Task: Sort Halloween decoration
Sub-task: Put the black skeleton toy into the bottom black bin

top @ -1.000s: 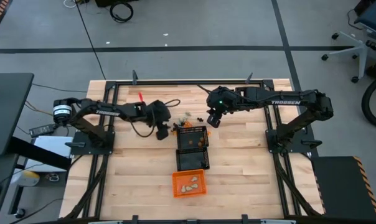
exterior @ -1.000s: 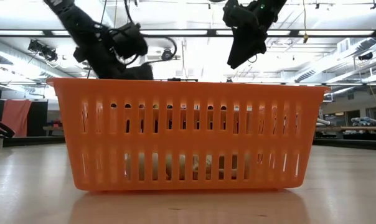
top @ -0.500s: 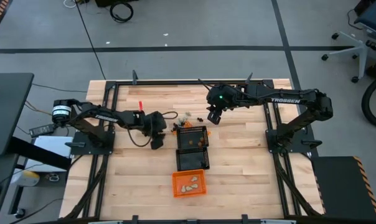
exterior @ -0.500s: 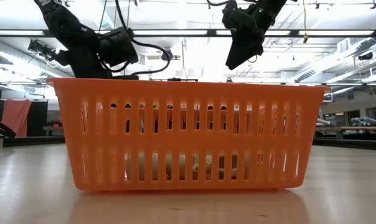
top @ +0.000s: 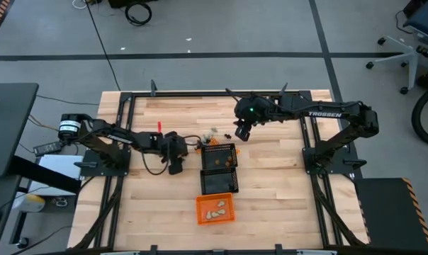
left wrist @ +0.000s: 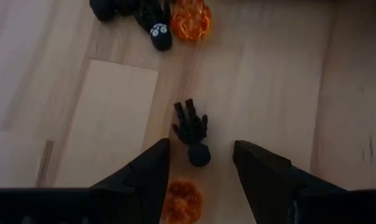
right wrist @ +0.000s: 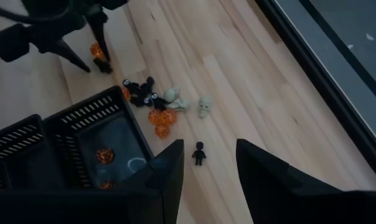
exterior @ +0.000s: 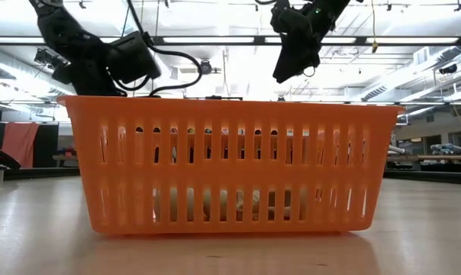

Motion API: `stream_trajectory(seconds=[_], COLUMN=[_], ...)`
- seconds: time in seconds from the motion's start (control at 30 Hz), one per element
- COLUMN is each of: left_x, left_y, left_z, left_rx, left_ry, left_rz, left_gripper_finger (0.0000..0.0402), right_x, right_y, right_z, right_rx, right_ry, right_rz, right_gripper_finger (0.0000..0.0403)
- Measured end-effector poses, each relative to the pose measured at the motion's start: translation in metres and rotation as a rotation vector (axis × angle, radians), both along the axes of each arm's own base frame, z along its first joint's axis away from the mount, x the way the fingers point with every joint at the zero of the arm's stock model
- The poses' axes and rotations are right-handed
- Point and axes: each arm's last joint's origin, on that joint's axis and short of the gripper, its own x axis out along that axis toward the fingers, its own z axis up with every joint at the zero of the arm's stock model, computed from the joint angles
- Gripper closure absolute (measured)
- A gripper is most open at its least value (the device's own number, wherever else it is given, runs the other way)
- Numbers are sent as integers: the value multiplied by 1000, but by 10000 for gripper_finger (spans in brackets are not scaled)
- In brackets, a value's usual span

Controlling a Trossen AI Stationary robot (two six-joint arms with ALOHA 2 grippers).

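The Halloween decoration (right wrist: 158, 102) lies as a loose cluster of tiny trinkets on the wooden table (top: 271, 184), just off the far-left corner of the farther black mesh basket (top: 219, 156), at about 11 o'clock from it in the high view. In the right wrist view the cluster shows black pieces, orange ones (right wrist: 161, 117) and cream-white ones including a small skull (right wrist: 204, 106), with one black figure (right wrist: 198, 152) lying a little apart on bare wood. Orange pieces (right wrist: 103, 155) already lie inside that mesh basket. In the left wrist view a black hand-shaped trinket (left wrist: 192, 129) lies on the table just ahead of the fingers, an orange piece (left wrist: 180, 195) lies between them, and another orange piece (left wrist: 190, 17) sits farther off beside black ones. The left gripper (top: 174, 160) hangs low over the table at 9 o'clock from the mesh basket, fingers spread and holding nothing. The right gripper (top: 240, 133) hovers above the table at about 1 o'clock from the same basket, fingers apart and empty. A second black mesh basket (top: 217, 183) stands at 6 o'clock from the first, and the orange rectangular basket (top: 215, 208) at 6 o'clock beyond that holds cream-white pieces (top: 215, 210).
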Motion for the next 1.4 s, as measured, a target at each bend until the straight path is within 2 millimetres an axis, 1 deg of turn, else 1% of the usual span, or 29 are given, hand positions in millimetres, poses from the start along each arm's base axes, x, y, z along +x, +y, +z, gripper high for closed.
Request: stream_trajectory(seconds=[0.17, 0.27, 0.67, 0.77, 0.9, 1.1, 1.2, 1.4], left_x=[-1, -2, -3, -2, -2, -3, -2, 9], left_y=[0, 1, 1, 1, -2, -10, -18, -37], left_z=[-3, -5, -6, -5, 3, 25, 35, 56], left_rx=[-14, -28, -47, -69, -115, -150, -233, -391], left_ry=[-36, -50, -56, -60, -82, -190, -258, -468], left_rz=[0, 11, 34, 66, 63, 30, -18, -113], left_gripper_finger=[210, 223, 349, 368, 369, 363, 363, 362], right_x=[1, 1, 2, 1, -1, -1, 0, 6], right_y=[2, 4, 4, 1, -2, -4, -4, -4], right_z=[0, 0, 1, 1, 0, 0, 1, 6], right_rx=[10, 12, 3, -1, 0, 1, 6, 28], right_ry=[-8, -9, -14, -6, 4, 3, -10, -108], right_rz=[12, 18, 30, 26, 13, 15, 23, 36], right_gripper_finger=[253, 253, 253, 253, 253, 253, 253, 253])
